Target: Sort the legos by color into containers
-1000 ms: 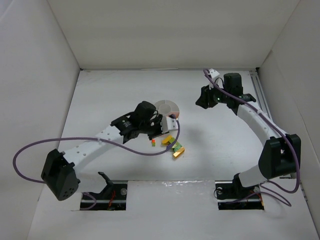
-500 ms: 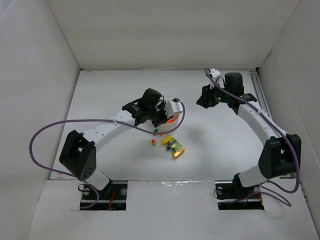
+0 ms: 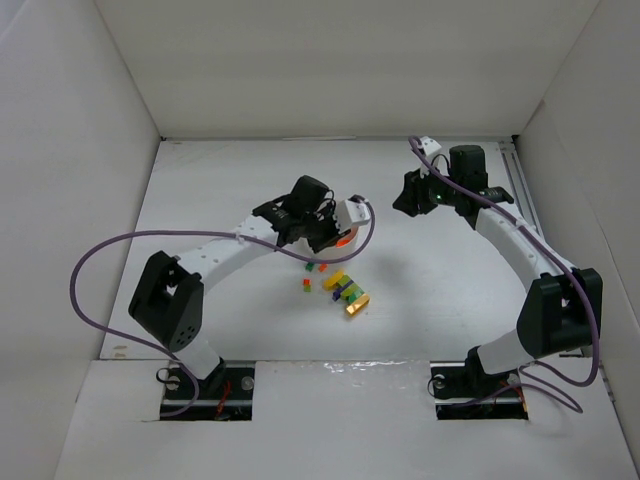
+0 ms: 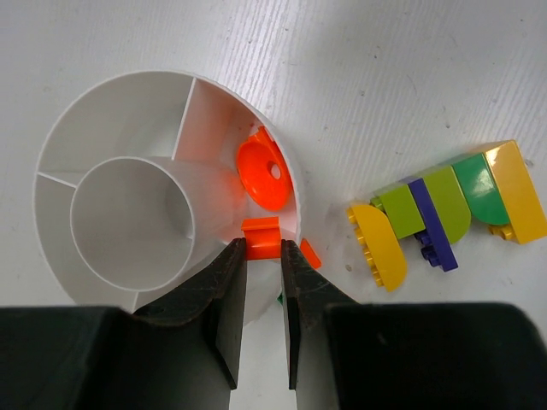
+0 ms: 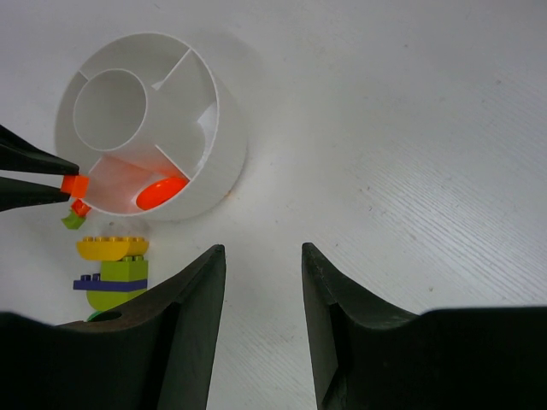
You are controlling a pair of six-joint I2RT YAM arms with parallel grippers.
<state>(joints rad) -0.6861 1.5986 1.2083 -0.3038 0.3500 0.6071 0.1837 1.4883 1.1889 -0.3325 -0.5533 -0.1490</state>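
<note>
Legos are split between the dish [image 4: 128, 79] and the table [image 4: 385, 68] just beside it. One small orange-red brick [image 4: 261, 237] is pinched between the fingers [image 4: 226, 316] of the left claw [image 4: 263, 256], which is clenched on it at the dish's rim, over the wedge nearest the loose pile. That wedge already holds a round orange-red piece [image 4: 263, 173], so the brick is evidently held there to join its own colour. The other wedges and the centre well look bare from both wrist views.

The brick sits at the very tips of the fingers with most of it showing, which should let it fall freely once the claw lets go. It hangs right by the dish's outer wall, though, so I judge it could drop outside. A small shift toward the dish's centre looks wise before release.

Outside the dish, just beside its wall, lies another orange-red bit [image 4: 309, 254]. Next to that is a green scrap [image 4: 280, 297], partly hidden by a finger. Farther from the dish sits the joined clump [image 4: 449, 213] of yellow, green and purple pieces, which will likely need pulling apart before sorting.

The right claw [image 5: 261, 265] hangs well apart from the dish, released and grasping nothing, its camera looking across at the dish. It is probably parked there to leave the left arm room.
</note>
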